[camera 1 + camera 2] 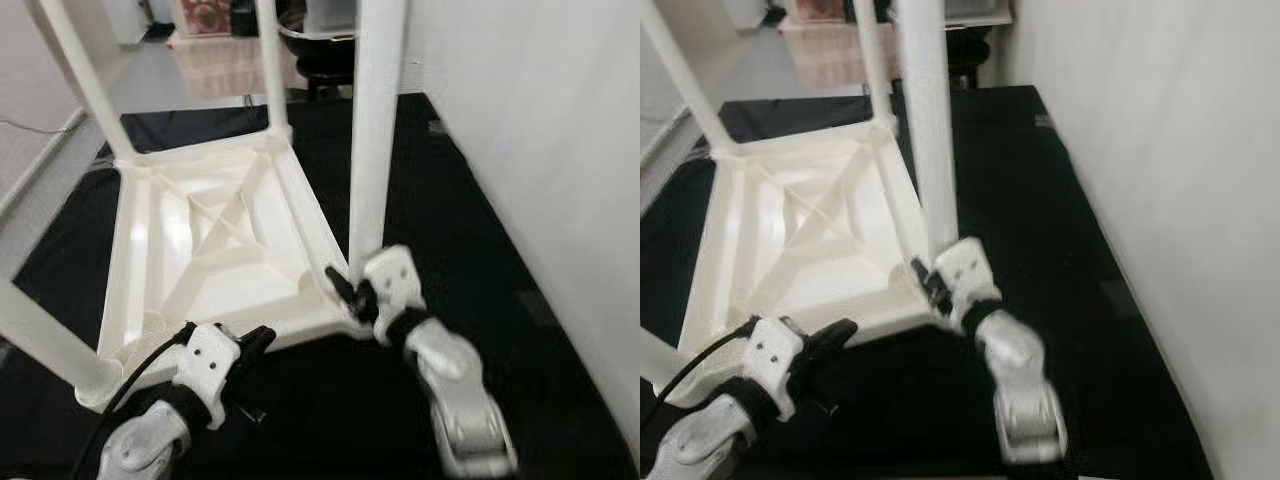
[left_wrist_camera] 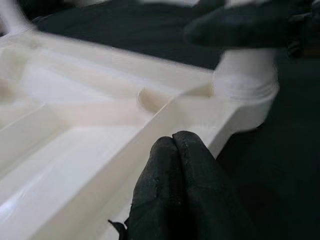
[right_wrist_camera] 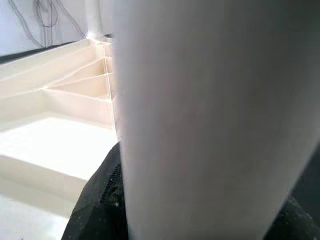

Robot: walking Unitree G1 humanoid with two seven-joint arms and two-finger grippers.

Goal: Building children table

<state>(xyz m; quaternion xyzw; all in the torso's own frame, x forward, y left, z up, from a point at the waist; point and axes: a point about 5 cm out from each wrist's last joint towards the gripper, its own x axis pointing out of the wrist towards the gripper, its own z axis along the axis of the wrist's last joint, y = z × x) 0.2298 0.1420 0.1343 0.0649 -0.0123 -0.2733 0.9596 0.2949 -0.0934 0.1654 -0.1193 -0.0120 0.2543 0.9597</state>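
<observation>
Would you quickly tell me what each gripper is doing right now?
Left gripper: shut, empty, at the upturned table top's near edge.
Right gripper: shut on the table leg at its base.

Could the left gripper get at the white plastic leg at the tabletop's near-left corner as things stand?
Probably yes. The left gripper sits shut at the upturned white tabletop's near rim, the near-left white leg stands close by along that rim, and nothing lies between. The right gripper is at another leg.

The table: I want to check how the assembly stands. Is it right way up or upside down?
Upside down. The table lies with its ribbed underside facing up on the black mat, legs pointing upward.
</observation>
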